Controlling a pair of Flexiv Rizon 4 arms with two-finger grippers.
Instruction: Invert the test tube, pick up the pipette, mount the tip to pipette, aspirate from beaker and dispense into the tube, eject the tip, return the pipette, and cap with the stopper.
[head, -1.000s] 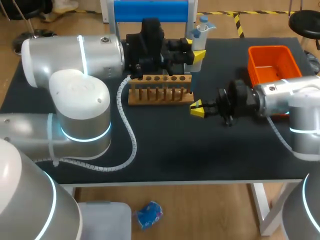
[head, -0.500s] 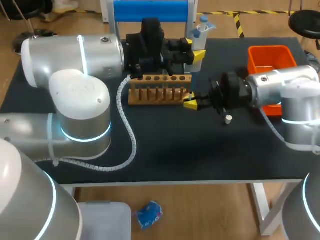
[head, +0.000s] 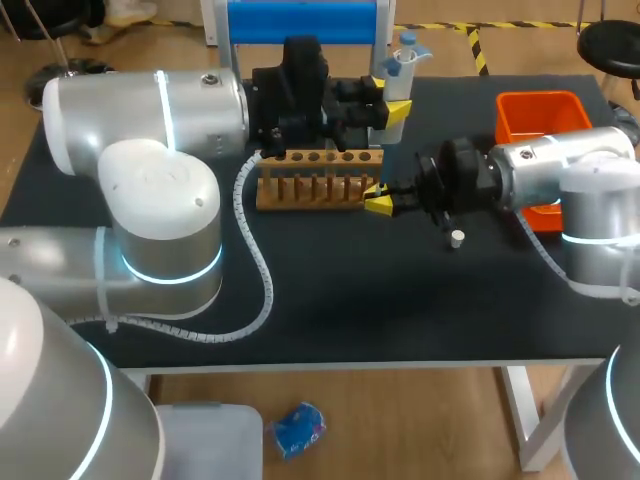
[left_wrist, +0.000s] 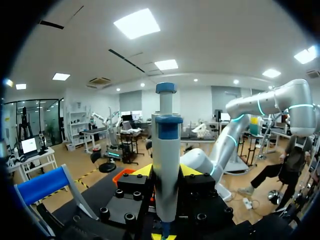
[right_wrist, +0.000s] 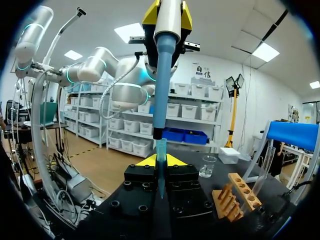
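My left gripper (left_wrist: 165, 172) is shut on the white pipette (left_wrist: 166, 150) with its blue cap, held upright behind the wooden rack (head: 320, 180). In the head view the pipette (head: 397, 80) stands at the table's back. My right gripper (head: 378, 203), by the rack's right end, is shut on a clear pipette tip (right_wrist: 161, 150). In the right wrist view the pipette's blue shaft (right_wrist: 161, 90) points down at that tip, its end just over the tip's open mouth. A glass beaker (right_wrist: 207, 166) and a test tube (right_wrist: 260, 180) leaning in the rack (right_wrist: 235, 197) lie ahead. The white stopper (head: 456, 238) lies on the table under my right arm.
An orange bin (head: 545, 125) sits at the back right, behind my right arm. A blue stand (head: 300, 20) rises at the table's back edge. The black table (head: 350, 300) is bare toward the front.
My right gripper has moved left to the rack's right end, uncovering the white stopper on the table. The left arm with the pipette has stayed put.
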